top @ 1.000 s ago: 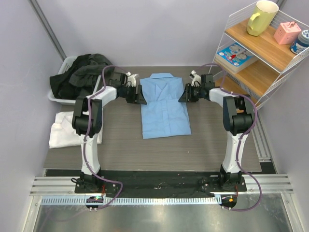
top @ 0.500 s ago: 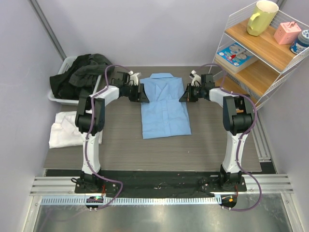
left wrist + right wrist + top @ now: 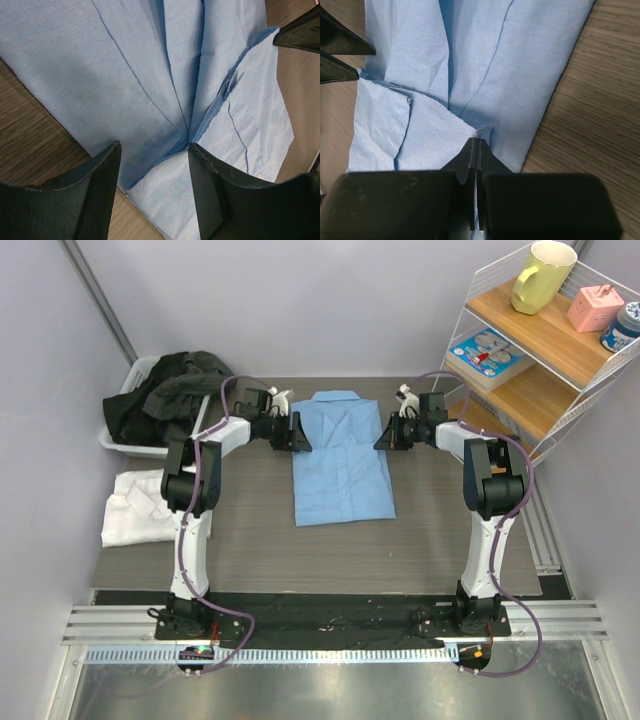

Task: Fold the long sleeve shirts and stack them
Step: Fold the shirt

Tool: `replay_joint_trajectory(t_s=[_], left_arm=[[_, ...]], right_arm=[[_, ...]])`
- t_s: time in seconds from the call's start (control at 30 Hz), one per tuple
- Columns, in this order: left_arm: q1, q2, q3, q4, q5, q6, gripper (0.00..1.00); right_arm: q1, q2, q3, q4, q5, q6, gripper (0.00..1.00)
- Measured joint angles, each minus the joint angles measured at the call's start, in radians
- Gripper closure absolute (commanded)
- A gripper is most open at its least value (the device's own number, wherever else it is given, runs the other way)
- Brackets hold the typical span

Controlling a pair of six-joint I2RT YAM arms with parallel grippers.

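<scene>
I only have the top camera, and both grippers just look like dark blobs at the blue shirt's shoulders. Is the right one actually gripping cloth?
Observer: Yes. Its wrist camera shows the right gripper shut, pinching a folded corner of the light blue shirt.
Operator: And the left one?
Observer: The left gripper is open. Blue cloth shows in the gap, but nothing is pinched.

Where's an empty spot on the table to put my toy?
Best spot: the bare table past the blue shirt's hem, on the robot's side. A narrower strip lies between the blue shirt and the white shirt. It's crowded at the blue shirt's far end, where the left gripper and right gripper sit.
</scene>
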Motion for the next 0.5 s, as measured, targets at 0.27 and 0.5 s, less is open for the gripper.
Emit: replay_joint_trajectory(t_s=[0.27, 0.5], left_arm=[[0.001, 0.002, 0.003, 0.000, -0.003, -0.012, 0.39], [0.001, 0.002, 0.007, 0.002, 0.002, -0.019, 0.33]], right_arm=[[-0.019, -0.006, -0.028, 0.024, 0.003, 0.007, 0.99], [-0.022, -0.015, -0.032, 0.039, 0.003, 0.011, 0.99]])
